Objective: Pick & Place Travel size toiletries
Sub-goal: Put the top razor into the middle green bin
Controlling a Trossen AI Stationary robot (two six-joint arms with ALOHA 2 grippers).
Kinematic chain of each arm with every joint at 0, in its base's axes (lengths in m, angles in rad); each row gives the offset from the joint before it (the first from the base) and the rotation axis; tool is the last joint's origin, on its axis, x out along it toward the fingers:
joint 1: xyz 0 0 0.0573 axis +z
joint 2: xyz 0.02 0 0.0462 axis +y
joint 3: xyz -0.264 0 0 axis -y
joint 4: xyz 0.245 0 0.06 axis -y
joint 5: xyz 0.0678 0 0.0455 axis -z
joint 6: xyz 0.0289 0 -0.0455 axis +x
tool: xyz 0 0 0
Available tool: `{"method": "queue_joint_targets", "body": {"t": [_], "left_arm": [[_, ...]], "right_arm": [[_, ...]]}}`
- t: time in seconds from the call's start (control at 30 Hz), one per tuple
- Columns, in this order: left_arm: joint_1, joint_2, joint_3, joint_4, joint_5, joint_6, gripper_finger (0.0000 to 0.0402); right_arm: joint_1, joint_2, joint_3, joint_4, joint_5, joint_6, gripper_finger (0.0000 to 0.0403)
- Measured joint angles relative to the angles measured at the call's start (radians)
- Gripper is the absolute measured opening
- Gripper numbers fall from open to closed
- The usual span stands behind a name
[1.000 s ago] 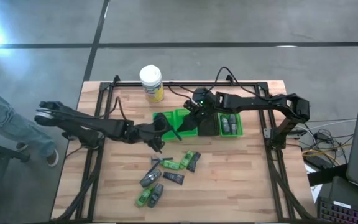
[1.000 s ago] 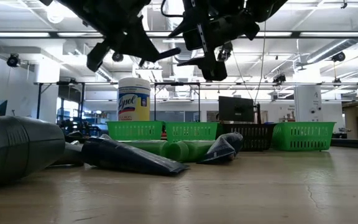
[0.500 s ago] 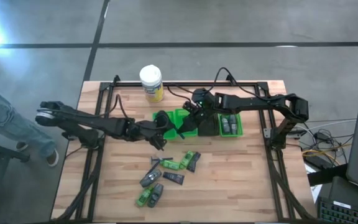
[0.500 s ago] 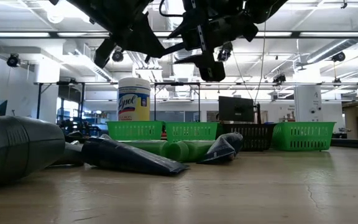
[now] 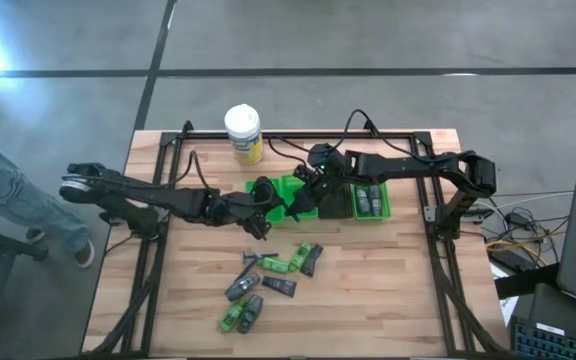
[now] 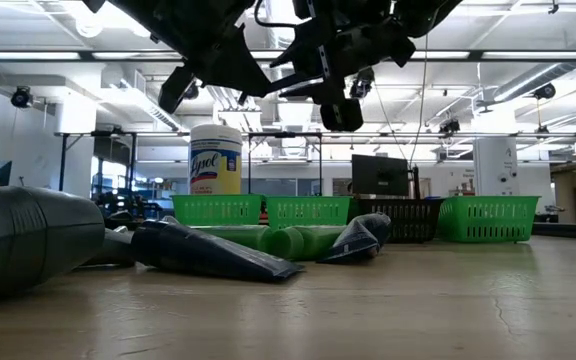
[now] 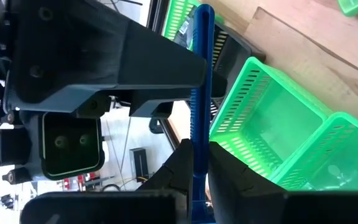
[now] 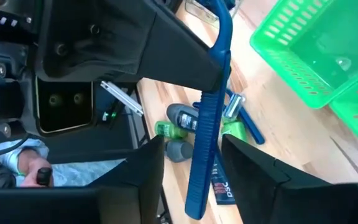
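Sitting on wooden table point(image 5: 388, 290), toiletries point(image 5: 273, 278) clustered

Trays point(image 5: 368, 199) in a row mid-worktop point(image 5: 398, 290); jar point(image 5: 243, 134) behind them at left; toiletries point(image 5: 273, 280) clustered in front; both hands meet above the left trays.

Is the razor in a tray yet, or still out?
Out. The left gripper holds the razor in the air by the green trays; the right gripper flanks it with gaps.
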Motion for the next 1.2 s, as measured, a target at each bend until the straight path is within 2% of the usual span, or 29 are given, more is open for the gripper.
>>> {"method": "queue_joint_targets", "body": {"t": [0.43, 0.7, 0.9, 1.03, 1.2], "left_arm": [[0.001, 0.0, -0.002, 0.015, -0.003, 0.0, 0.0035], [0.001, 0.0, -0.003, 0.015, 0.001, -0.09, 0.0093], [0.0, 0.0, -0.004, -0.013, -0.014, -0.227, 0.0146], [-0.003, 0.0, -0.004, -0.068, -0.091, -0.319, 0.0175], [-0.021, -0.017, -0.002, -0.197, -0.291, -0.527, 0.019]], "right_arm": [[0.002, 0.0, -0.001, -0.007, 0.017, 0.0, 0.0039], [0.002, 0.0, -0.001, -0.007, 0.072, 0.004, 0.0035], [0.002, 0.0, -0.001, -0.059, 0.182, 0.035, 0.0035], [0.002, 0.0, -0.001, -0.113, 0.248, 0.057, 0.0035], [0.002, -0.001, -0.01, -0.228, 0.352, 0.088, 0.0037]]}}
